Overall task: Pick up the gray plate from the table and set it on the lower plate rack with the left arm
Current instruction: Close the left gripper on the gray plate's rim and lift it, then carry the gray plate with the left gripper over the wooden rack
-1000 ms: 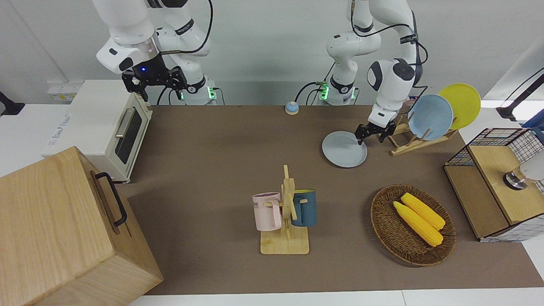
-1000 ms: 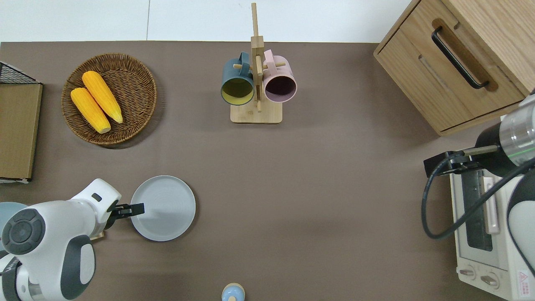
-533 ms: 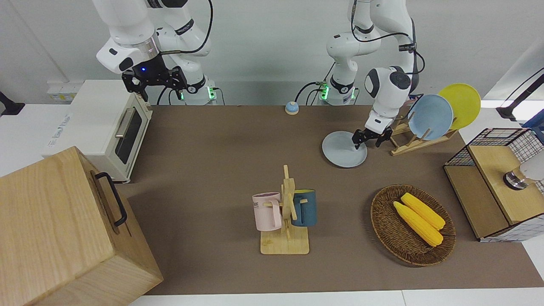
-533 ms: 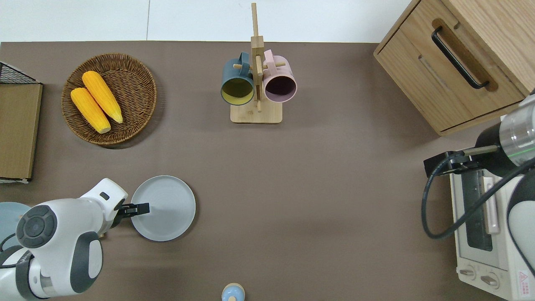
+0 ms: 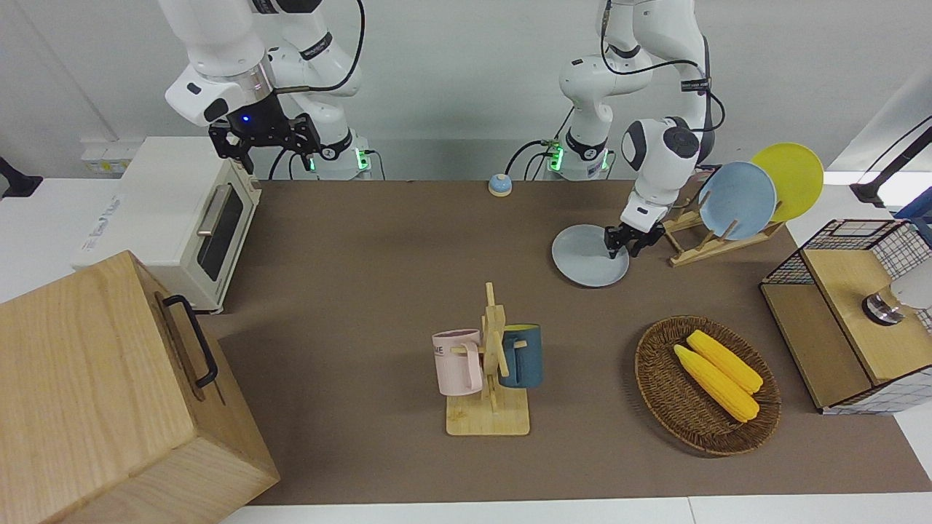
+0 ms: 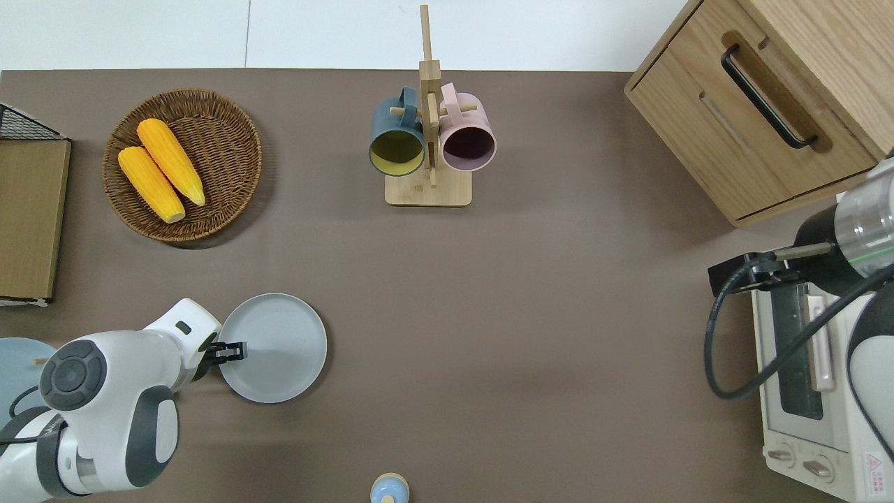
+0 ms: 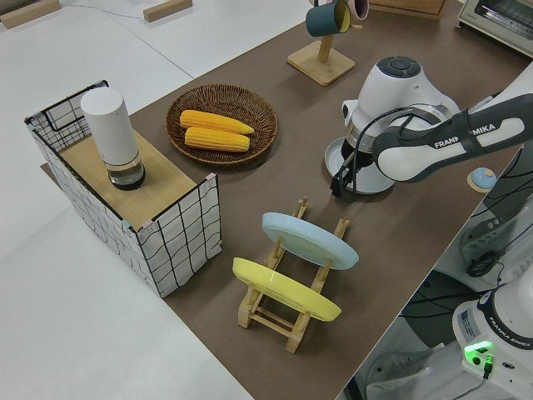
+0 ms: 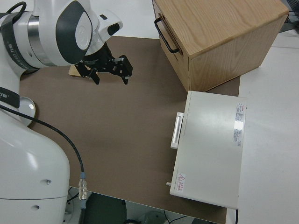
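Observation:
The gray plate [image 5: 586, 258] [image 6: 279, 347] [image 7: 369, 177] lies flat on the brown mat. My left gripper [image 5: 622, 246] [image 6: 229, 349] [image 7: 340, 185] is low at the plate's rim, on the side toward the left arm's end of the table. Its fingers straddle that rim, partly closed but not yet shut on it. The lower plate rack [image 5: 697, 246] [image 7: 287, 310] stands beside the plate, toward the left arm's end. It holds a sky-blue plate [image 5: 737, 200] [image 7: 310, 240] and a yellow plate [image 5: 790, 180] [image 7: 283, 289]. My right gripper [image 5: 263, 142] [image 8: 110, 73] is parked and open.
A wicker basket [image 5: 659, 386] with two corn cobs and a mug tree [image 5: 489, 364] with two mugs stand farther from the robots. A wire-sided box [image 5: 848, 313] is at the left arm's end. A toaster oven [image 5: 182, 218] and wooden cabinet [image 5: 102, 393] are at the right arm's end.
My left gripper has sunk to the plate's rim and its fingers have drawn together from a wide spread. The plate has not moved, nor has the right arm.

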